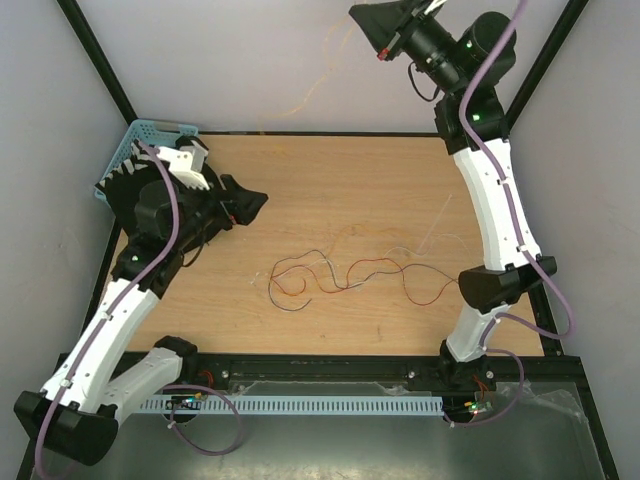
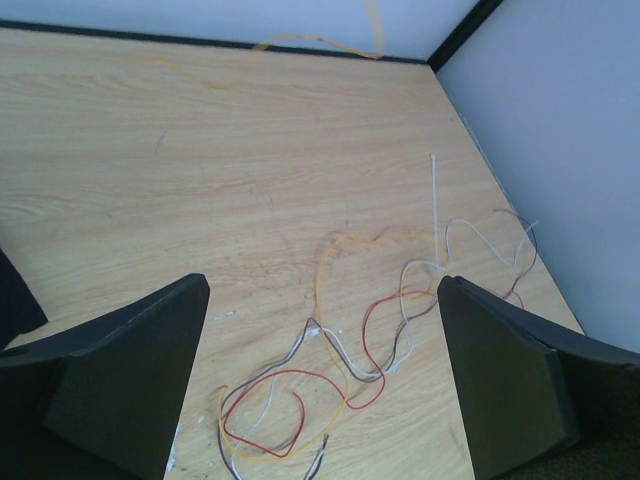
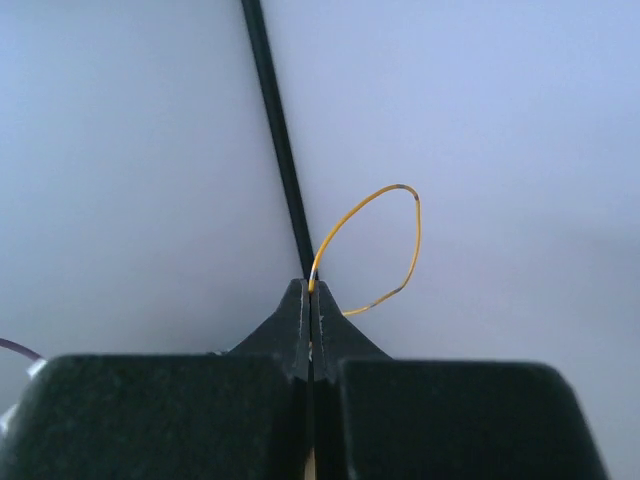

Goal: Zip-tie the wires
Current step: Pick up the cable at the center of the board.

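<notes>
The wires (image 1: 340, 275) lie in a loose curly tangle of red, dark brown and whitish strands mid-table, also seen in the left wrist view as wires (image 2: 350, 350). My right gripper (image 1: 356, 14) is raised high at the back, shut (image 3: 311, 290) on the end of a thin yellow wire (image 3: 400, 240) that loops past its tips. That yellow wire (image 1: 310, 95) hangs faintly in front of the back wall. My left gripper (image 1: 255, 203) hovers left of the tangle, open (image 2: 322, 282), with nothing between its fingers. A thin white zip tie (image 2: 436, 205) lies right of the tangle.
A blue basket (image 1: 150, 140) stands at the back left corner behind the left arm. Black frame posts (image 1: 95, 50) and pale walls enclose the table. A white slotted duct (image 1: 330, 405) runs along the near edge between the arm bases.
</notes>
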### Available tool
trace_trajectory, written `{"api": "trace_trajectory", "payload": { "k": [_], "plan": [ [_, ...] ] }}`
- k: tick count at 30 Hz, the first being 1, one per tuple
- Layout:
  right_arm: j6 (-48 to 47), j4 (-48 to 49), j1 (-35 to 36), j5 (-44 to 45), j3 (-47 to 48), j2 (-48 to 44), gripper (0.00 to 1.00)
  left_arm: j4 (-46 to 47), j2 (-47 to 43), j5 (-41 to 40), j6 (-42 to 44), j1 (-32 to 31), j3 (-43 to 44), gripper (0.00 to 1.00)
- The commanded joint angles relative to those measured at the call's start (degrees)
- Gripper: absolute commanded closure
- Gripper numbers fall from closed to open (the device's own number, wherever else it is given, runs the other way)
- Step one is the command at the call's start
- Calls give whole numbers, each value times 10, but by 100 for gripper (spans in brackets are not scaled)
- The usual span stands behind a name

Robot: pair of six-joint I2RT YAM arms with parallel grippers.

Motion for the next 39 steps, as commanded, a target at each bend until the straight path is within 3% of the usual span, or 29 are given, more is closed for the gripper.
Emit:
{"api": "trace_trajectory", "payload": {
  "k": [1,10,21,33,39],
  "plan": [
    [94,102,1,-46,2,4,100,60,-3,42,-11,3,-44,1],
    [139,131,1,-92,-3,-45,100,74,-71,107,-17,2,-116,1],
    [161,110,1,-137,-55,-121,100,103,-100,112,-1,3,-142,1],
    [165,116,1,-150,-98,-183,100,355,-23,236,32,-33,-163,1],
    [171,141,1,-151,-128,-219,100,408,17,311,45,-86,-169,1]
  ]
}}
